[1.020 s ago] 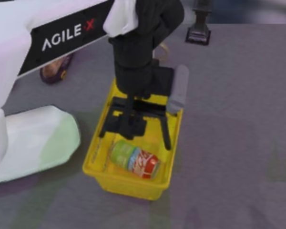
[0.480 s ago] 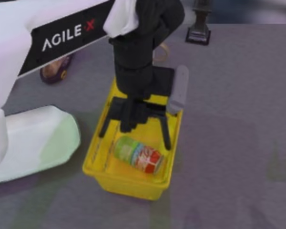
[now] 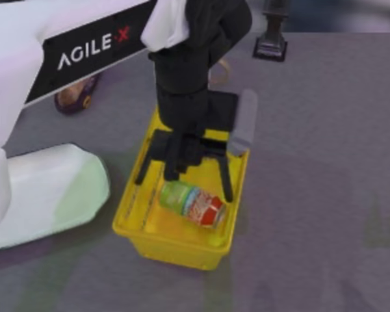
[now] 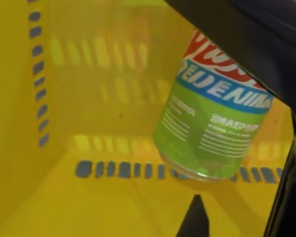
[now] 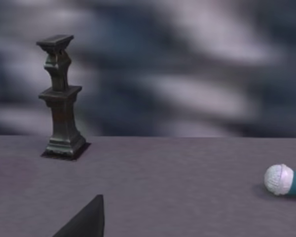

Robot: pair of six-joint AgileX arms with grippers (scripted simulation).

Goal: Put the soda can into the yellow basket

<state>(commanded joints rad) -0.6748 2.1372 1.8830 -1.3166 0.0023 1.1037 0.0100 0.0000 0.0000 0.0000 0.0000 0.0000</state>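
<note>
Your left tool (image 3: pixel 182 170) hangs over the far half of the yellow basket (image 3: pixel 131 224), its two fingers spread wide and pointing down into the basket with nothing between them. From the top view one finger reaches toward the basket's left wall and the other toward its right wall; neither touches the can.

Just beyond the fingertips, toward the near end of the basket, the soda can (image 3: pixel 192 203) lies on its side on the basket floor, green end toward the table's left edge and red end toward the right. In the left wrist view the soda can (image 4: pixel 212 111) sits right of centre, green lower part nearest the camera, with the slotted yellow wall behind it. The can is inside the basket, so I judge the placing as good as done.

Should you need to take it again, treat it as a light, stiff, thin-walled cylinder with a smooth, slippery skin. Lying down, it will likely roll if nudged. Close across the middle of the body, on the label, and squeeze gently; too much force may dent it.

The basket stands near the middle of the table, closer to the near edge. The grey bar (image 3: pixel 242 121) above its far right corner is part of your left arm. A large white and pale green object (image 3: pixel 49 192) rests beside the basket toward the left edge.

Your right tool shows only as a dark tip (image 5: pixel 86 222) in its own wrist view, parked, and you cannot tell how far open it is. A dark statuette (image 3: pixel 270 29) stands at the table's far edge.
</note>
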